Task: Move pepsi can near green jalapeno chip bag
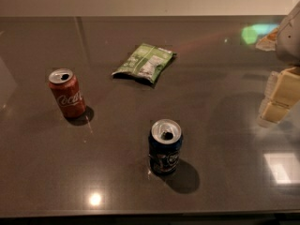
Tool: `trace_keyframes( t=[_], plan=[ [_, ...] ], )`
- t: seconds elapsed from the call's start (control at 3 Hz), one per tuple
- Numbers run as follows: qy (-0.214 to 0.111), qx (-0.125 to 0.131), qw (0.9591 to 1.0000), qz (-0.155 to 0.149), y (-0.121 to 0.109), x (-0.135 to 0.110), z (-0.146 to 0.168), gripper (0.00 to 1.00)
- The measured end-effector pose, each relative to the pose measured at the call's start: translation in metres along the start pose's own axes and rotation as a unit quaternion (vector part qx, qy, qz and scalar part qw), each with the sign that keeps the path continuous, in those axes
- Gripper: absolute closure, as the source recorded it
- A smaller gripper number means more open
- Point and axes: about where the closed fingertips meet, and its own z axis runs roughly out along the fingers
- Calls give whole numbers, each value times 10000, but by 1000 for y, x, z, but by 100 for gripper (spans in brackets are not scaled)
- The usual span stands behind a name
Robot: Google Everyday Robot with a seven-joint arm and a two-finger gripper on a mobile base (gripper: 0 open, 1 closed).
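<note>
While pincer (268, 101) hangs far right, aperture unclear, pepsi can (165, 148) stands apart, lower-left.

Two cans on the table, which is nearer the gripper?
The dark blue pepsi can, front centre; the red Coca-Cola can stands far left, the gripper at the right edge.

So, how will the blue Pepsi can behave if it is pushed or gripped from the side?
The pepsi can stands upright and tall for its base, so a high push may tip it; then it would probably roll. Its top is opened, so it may be partly empty, light and easy to dent. The gripper is at the right edge, apart from it.
</note>
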Motion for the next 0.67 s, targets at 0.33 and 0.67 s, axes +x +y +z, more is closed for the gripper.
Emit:
trace_keyframes(
  t=[0.33, 0.67],
  plan=[
    [-58, 27, 10000, -45, 1, -3, -2, 0],
    [-296, -80, 9990, -317, 11, -19, -1, 0]
  ],
)
